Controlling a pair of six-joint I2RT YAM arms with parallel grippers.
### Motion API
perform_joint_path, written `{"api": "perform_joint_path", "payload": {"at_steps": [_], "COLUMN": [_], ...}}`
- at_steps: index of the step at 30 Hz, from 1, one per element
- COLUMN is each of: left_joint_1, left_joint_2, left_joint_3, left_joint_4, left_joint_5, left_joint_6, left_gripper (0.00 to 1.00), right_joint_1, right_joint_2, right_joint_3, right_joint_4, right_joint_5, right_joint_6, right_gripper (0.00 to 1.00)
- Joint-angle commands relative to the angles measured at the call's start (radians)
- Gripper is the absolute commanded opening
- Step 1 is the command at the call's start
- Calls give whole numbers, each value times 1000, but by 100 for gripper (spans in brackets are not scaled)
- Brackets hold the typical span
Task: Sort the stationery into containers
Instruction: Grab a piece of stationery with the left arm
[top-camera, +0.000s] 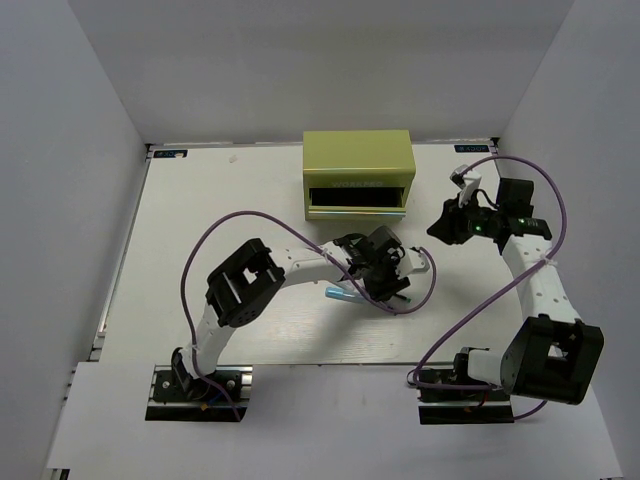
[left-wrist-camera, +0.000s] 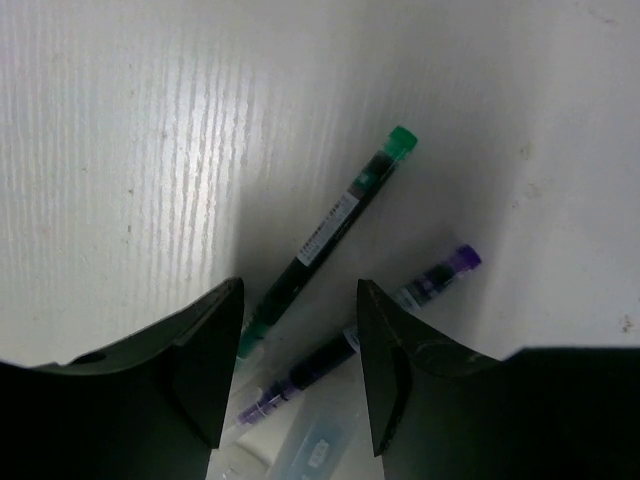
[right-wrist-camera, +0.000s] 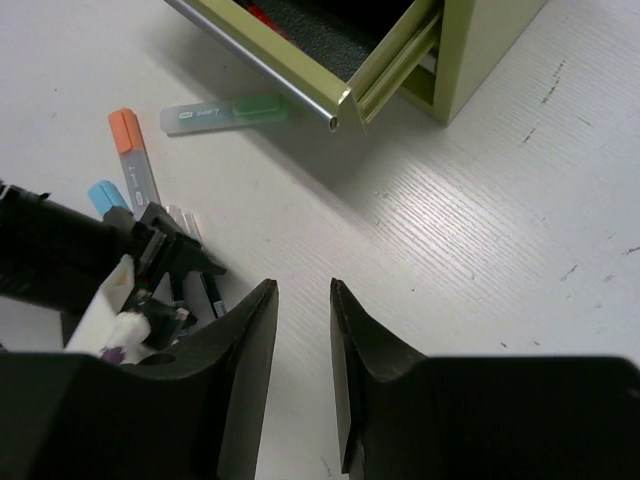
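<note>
The lime-green toolbox (top-camera: 358, 160) stands at the back with a front drawer (top-camera: 358, 211) pulled open. My left gripper (top-camera: 385, 272) is open and low over the table. Between its fingers lie a green-capped dark pen (left-wrist-camera: 335, 225), a purple pen (left-wrist-camera: 400, 300) and a pale highlighter (left-wrist-camera: 310, 445). My right gripper (top-camera: 450, 225) is open and empty, right of the drawer. In the right wrist view its gripper (right-wrist-camera: 303, 285) hovers over bare table. A mint-green highlighter (right-wrist-camera: 225, 112), an orange-capped one (right-wrist-camera: 135, 160) and a light-blue one (right-wrist-camera: 105, 195) lie there. Something red (right-wrist-camera: 262, 12) lies in the drawer (right-wrist-camera: 300, 75).
A light-blue highlighter (top-camera: 340, 293) pokes out under the left arm. Purple cables loop beside both arms. White walls stand along the left, back and right of the table. The left arm's wrist (right-wrist-camera: 120, 280) shows dark in the right wrist view.
</note>
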Motion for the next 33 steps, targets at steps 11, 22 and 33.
{"api": "perform_joint_path", "payload": {"at_steps": [11,22,33], "left_joint_1": [-2,-2,24], "left_joint_2": [63,84,-21], "left_joint_3": [37,-18,-9], "left_joint_4": [15,-94,4], "left_joint_5": [-43,107,-6], "left_joint_6": [9,-23,-123], "left_gripper": [47,23,0], "right_joint_1": [-9,-9,-10], "right_joint_2": [-98,-124,-164], "right_joint_3": [-94,-123,-158], "right_joint_4": [23,35,39], "right_joint_5": [-71,-96,-80], "right_joint_6": [1,1,-2], "right_gripper": [35,35,36]}}
